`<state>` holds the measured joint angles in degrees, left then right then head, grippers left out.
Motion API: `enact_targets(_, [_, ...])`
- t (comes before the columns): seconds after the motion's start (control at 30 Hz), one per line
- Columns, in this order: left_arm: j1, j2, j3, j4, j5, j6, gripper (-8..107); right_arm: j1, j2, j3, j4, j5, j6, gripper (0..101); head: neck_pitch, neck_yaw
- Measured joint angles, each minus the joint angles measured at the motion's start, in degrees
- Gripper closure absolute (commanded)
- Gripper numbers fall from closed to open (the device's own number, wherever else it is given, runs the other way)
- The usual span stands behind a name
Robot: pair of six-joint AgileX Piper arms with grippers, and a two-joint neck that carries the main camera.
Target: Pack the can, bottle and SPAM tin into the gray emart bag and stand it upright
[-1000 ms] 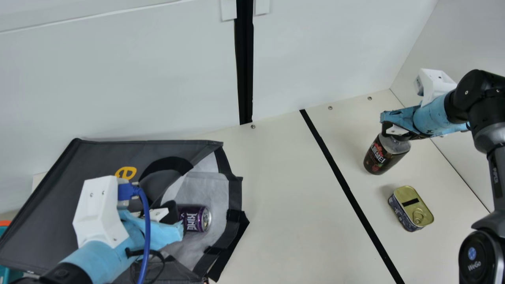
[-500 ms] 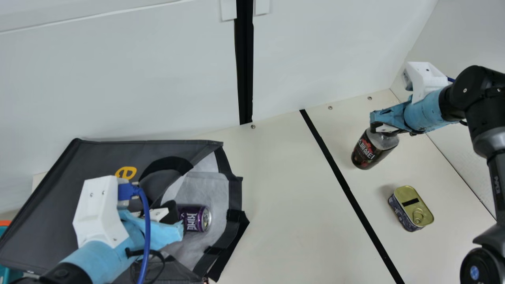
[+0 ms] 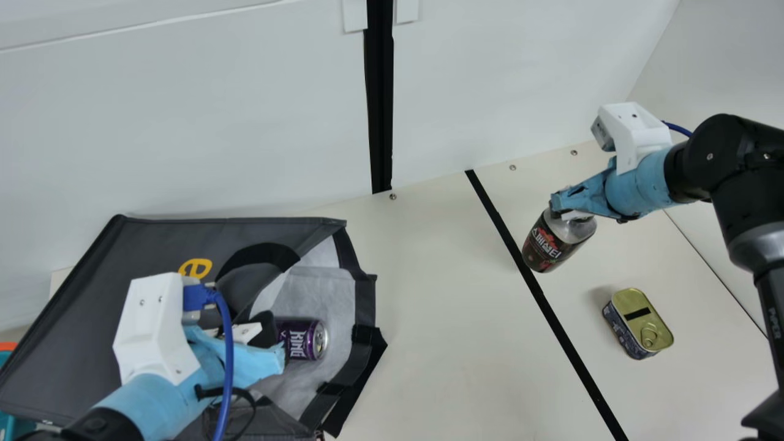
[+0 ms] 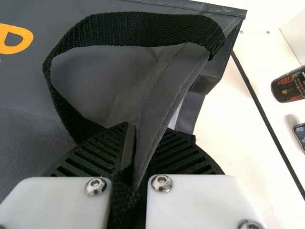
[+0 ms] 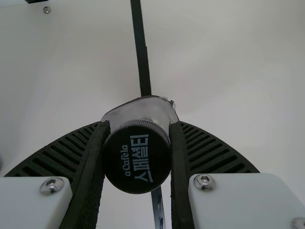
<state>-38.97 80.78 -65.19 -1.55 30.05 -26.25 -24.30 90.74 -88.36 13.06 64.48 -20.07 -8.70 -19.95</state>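
The left arm (image 3: 101, 424) slants in at the main view's lower left, its blue-wrapped wrist (image 3: 144, 401) behind the left gripper (image 3: 271, 343), whose ribbed fingers (image 4: 100, 152) are pinched nearly together. The right arm (image 3: 726, 162) bends at a black joint; its wrist (image 3: 640, 184) slopes down to the right gripper (image 3: 566, 210), fingers (image 5: 214, 152) parted.

In the main view, the left gripper (image 3: 275, 346) is hiding one end of the can (image 3: 301, 339); the right gripper (image 3: 562, 211) is covering the top of the bottle (image 3: 550, 246); the left edge is cutting off the bag (image 3: 92, 318) and a teal object (image 3: 12, 425) (too little is showing to name it).
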Motion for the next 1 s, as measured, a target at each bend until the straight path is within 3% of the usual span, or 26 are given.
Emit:
enact_targets(0.47, [0.0, 0.0, 0.0, 0.0, 0.0, 0.0, 107, 7.6, -5.4, 4.1, -0.9, 1.3, 0.8, 101, 0.0, 0.1])
enact_targets(1.0, [0.0, 0.0, 0.0, 0.0, 0.0, 0.0, 107, 14.1, -9.9, 6.3, 0.9, 5.6, -5.0, 101, 0.0, 0.1])
